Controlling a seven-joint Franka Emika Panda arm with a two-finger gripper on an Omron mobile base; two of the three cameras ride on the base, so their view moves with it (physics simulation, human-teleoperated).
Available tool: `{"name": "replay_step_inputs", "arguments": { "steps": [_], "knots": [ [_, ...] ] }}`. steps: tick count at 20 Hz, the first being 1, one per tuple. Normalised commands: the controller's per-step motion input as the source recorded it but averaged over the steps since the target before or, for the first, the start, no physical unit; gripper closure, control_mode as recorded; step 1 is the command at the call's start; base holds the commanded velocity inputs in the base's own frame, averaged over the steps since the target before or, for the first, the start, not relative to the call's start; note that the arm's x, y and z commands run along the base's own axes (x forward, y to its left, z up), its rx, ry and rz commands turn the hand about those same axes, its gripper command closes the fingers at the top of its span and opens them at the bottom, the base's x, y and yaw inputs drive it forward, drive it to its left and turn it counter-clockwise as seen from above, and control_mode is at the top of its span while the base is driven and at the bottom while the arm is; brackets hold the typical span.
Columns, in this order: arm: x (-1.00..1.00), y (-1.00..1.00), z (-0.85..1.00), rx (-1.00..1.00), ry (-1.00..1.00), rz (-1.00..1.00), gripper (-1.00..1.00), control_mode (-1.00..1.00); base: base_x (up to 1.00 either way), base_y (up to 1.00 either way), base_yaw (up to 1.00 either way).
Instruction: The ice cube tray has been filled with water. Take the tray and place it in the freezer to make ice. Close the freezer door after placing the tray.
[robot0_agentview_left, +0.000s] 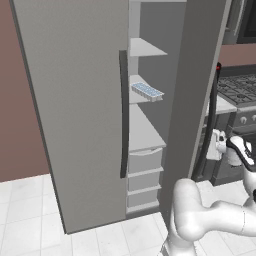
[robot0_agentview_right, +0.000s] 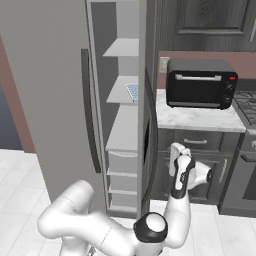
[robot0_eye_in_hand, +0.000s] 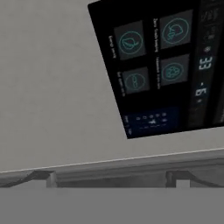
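Left base view: white tiled floor

A small white ice cube tray with pale-blue water cells lies flat on a white shelf inside the tall grey freezer. The freezer door, bearing a black dispenser panel, stands open

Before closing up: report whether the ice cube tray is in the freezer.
In: the ice cube tray lies on a freezer shelf.

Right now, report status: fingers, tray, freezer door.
Fingers open, empty, facing the black dispenser panel. Ice cube tray on a freezer shelf. Freezer door open, not yet closed. Nothing seen blocking its swing.
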Motion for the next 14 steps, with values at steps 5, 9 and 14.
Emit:
{"name": "replay_step_inputs", "arguments": {
  "steps": [5,9,14],
  "knots": [
    [0.21,0.19,-0.48,0.07,0.1,0.21,-1.0,-1.0,0.0,0.0,0.0],
    [-0.15,0.69,-0.42,0.02,0.01,0.31,-1.0,-1.0,0.0,0.0,0.0],
    [-0.35,1.0,-0.48,0.0,-0.04,0.39,-1.0,-1.0,0.0,0.0,0.0]
  ]
}}
